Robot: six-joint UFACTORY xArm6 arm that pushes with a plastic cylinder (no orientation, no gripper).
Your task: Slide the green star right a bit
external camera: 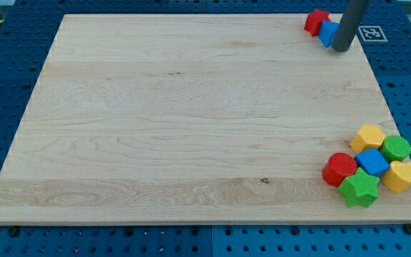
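Note:
The green star [359, 188] lies at the view's bottom right of the wooden board [191, 121], at the front of a tight cluster. It touches a red round block [340, 169] on its upper left, a blue cube [372, 163] above it and a yellow heart-like block [401, 175] on its right. My tip [341, 48] is far away at the view's top right, right next to a blue block [327, 33] and a red star-like block [316, 21].
A yellow hexagon block [369, 136] and a green round block [396, 148] sit at the back of the cluster. The board's right edge runs close to the cluster. A white marker tag [371, 33] lies beyond the top right corner.

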